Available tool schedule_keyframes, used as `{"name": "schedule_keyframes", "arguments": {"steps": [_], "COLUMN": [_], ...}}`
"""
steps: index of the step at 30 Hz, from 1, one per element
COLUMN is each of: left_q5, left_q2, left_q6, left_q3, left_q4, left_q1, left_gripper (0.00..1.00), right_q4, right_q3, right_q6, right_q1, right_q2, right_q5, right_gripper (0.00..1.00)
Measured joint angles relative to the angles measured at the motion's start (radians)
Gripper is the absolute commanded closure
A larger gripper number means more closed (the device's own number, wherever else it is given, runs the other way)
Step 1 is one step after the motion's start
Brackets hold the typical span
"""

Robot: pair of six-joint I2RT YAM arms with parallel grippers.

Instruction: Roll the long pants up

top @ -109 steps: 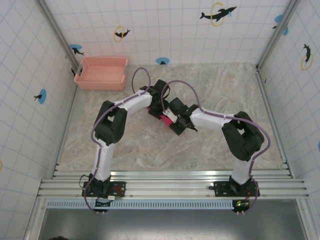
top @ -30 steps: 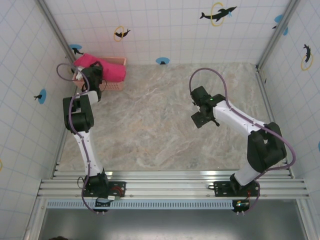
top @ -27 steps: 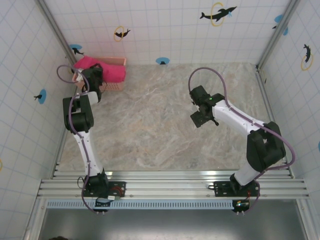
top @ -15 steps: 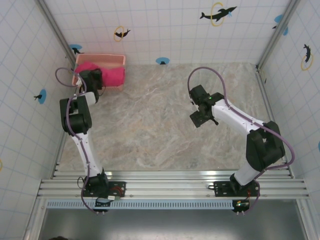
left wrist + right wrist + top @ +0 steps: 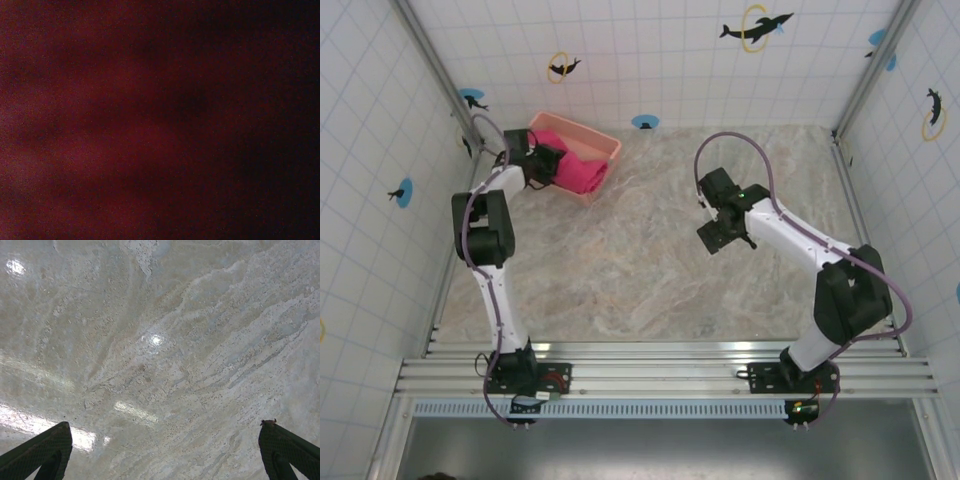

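Note:
The long pants (image 5: pixel 582 170) are a bright magenta bundle lying inside the pale pink basket (image 5: pixel 588 132) at the table's far left. My left gripper (image 5: pixel 546 165) reaches in from the left, its fingers buried in the cloth and closed around the bundle. In the left wrist view the long pants (image 5: pixel 100 130) press up against the lens as dark red cloth, hiding the jaws. My right gripper (image 5: pixel 711 238) hangs open over bare table right of centre. In the right wrist view that right gripper (image 5: pixel 162 460) has its fingertips (image 5: pixel 37 452) far apart with nothing between them.
The basket sits skewed, one corner pointing toward the table's middle, close to the left wall rail (image 5: pixel 455 90). Marble tabletop (image 5: pixel 640 280) stretches between the two arms. Tiled walls close off the left, back and right.
The basket has swung round and slid right, and my left gripper moved left, carrying the pants into it. The right arm has let go of the pants and moved up and right.

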Motion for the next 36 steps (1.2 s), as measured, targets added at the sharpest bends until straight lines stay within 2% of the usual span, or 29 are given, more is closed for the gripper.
{"name": "schedule_keyframes", "arguments": {"steps": [3,10,14,17,23,30,36], "left_q5": [0.019,0.056,0.072,0.07,0.044,0.044,0.026], "left_q2": [-0.043,-0.248,-0.324,-0.332,-0.332,-0.332,-0.326], "left_q6": [0.083,0.216,0.276,0.338,0.443,0.46,0.472], "left_q3": [-0.039,-0.313,-0.394,-0.371,-0.218,-0.082,-0.053], "left_q4": [-0.08,-0.19,-0.269,-0.384,-0.594,-0.653,-0.697], "left_q1": [-0.067,-0.239,-0.302,-0.315,-0.312,-0.312,-0.309], "left_gripper": [1.0,1.0,1.0,1.0,1.0,1.0,1.0], "right_q4": [0.015,0.034,0.039,0.047,0.093,0.161,0.192], "right_q3": [-0.04,-0.145,-0.187,-0.192,-0.193,-0.247,-0.248], "right_q6": [0.01,0.035,0.042,0.041,0.036,0.032,0.026], "right_q1": [0.0,0.0,0.0,0.0,-0.001,-0.002,0.0], "right_q2": [-0.051,-0.166,-0.175,-0.174,-0.172,-0.172,-0.172], "right_q5": [-0.005,-0.019,-0.035,-0.046,-0.075,-0.112,-0.14], "right_gripper": [0.01,0.01,0.01,0.01,0.01,0.01,0.01]}}
